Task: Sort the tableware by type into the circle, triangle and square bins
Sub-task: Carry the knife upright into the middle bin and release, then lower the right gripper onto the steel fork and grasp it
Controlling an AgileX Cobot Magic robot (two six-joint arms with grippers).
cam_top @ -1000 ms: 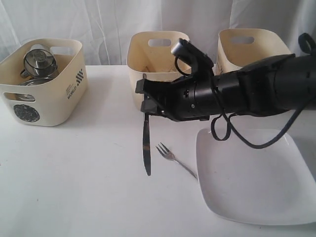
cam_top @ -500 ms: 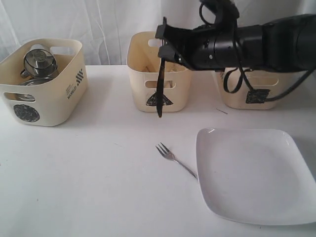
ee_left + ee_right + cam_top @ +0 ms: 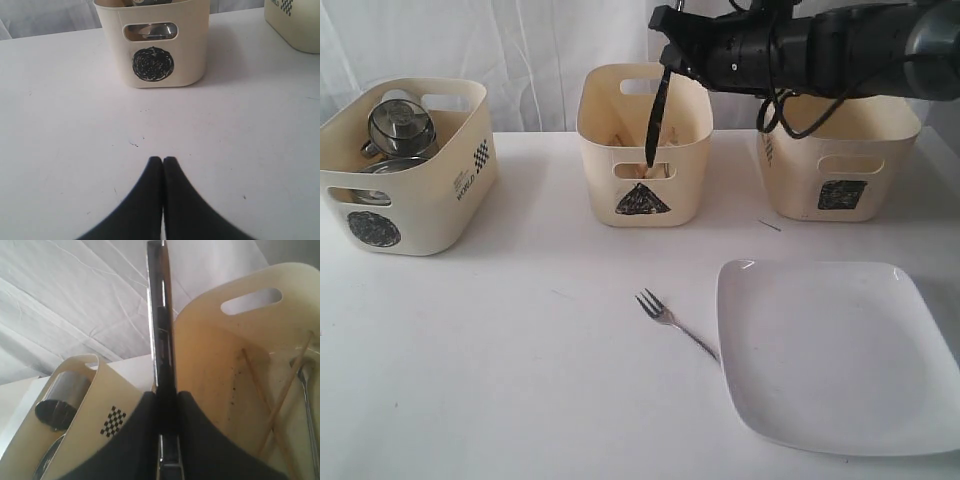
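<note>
- Your right tool (image 3: 667, 68) is pinching the steel knife (image 3: 657, 115) by one end. The blade hangs almost straight down at the triangle bin (image 3: 642, 195), the middle of the three.
- In the exterior view the blade shows across the bin's front wall, so it isn't down inside. I cannot tell whether the tip is over the opening or in front of the rim.
- If you let go with the tip outside the rim, the knife will likely drop onto the desk (image 3: 520, 350) or bounce off the wall.
- If you lower with the tip on the rim, you may tip or shove this light bin.
- The grip is narrow and on smooth steel. A quick swing could make the blade pivot or slide between the fingers (image 3: 137, 440).
- Chopsticks (image 3: 256, 385) lean inside the bin. A hard drop could knock them around or leave the knife propped on the edge.
- Your left tool (image 3: 162, 162) is clenched on nothing, well above the desk facing the circle bin (image 3: 165, 40). It poses no risk where it sits.
- The fork (image 3: 672, 320) lies just beside the plate (image 3: 840, 350), so the later pick could nudge the plate.
</note>
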